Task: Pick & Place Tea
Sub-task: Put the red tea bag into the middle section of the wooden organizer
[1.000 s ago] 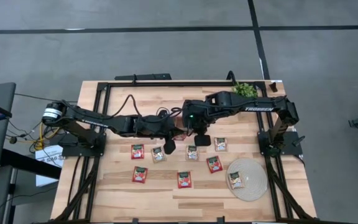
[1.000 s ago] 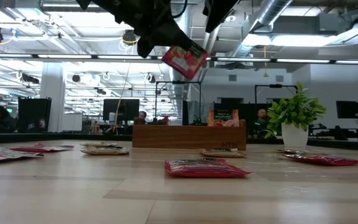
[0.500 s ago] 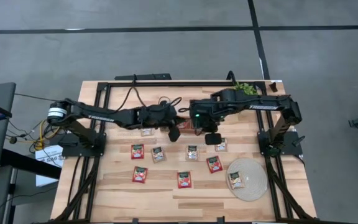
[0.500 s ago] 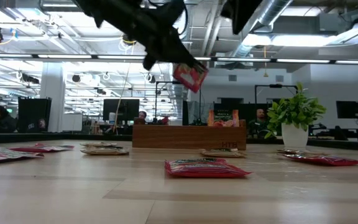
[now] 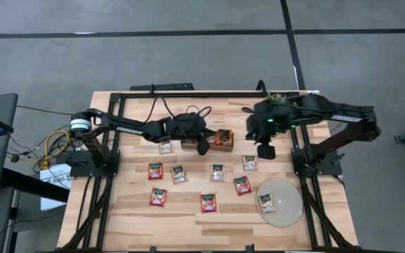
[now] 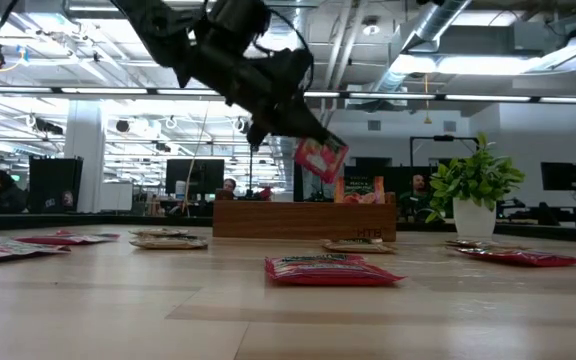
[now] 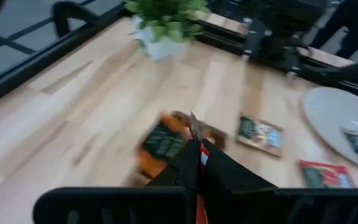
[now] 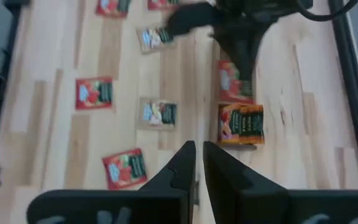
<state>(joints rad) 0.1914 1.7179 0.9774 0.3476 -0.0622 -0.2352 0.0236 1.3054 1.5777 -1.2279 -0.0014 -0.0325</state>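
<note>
While carried, sachet (image 6: 320, 158): red, pinched by one edge, hung tilted above the box (image 6: 303, 218), not touching it.
Left gripper (image 6: 298, 130): closed on that sachet; reached over mid-table, just above the box's near end in the overhead view.
Right gripper (image 5: 266, 150): raised near the table's right side, well apart from the box; fingers drawn almost together, nothing between them.
Box: low wooden tray, with upright orange packets already standing in it.
Loose tea (image 5: 156, 171): about eight red and pale sachets lay flat in two rows on the near half of the table; one more rested on the mat (image 5: 287, 191).
Risk, slip: held by an edge only, so likely to twist or drop short of the box if swung fast.
Risk, snag: dangling corner could catch the box wall or the standing packets, tipping them or leaving the sachet propped on the rim.
Risk, release: let go from too high, a light flat sachet could flutter and land outside.
Risk, arms: little chance of a clash, judged from the gap between them.
Table (image 5: 132, 211): pale butcher-block wood, smooth, framed by black rails; cables trailed along the left arm.
Plant (image 6: 473, 180): green, in a white pot at the far right corner.
Room: grey floor with dark lines; open office behind, with ducts, strip lights, monitors, and seated people far off.
</note>
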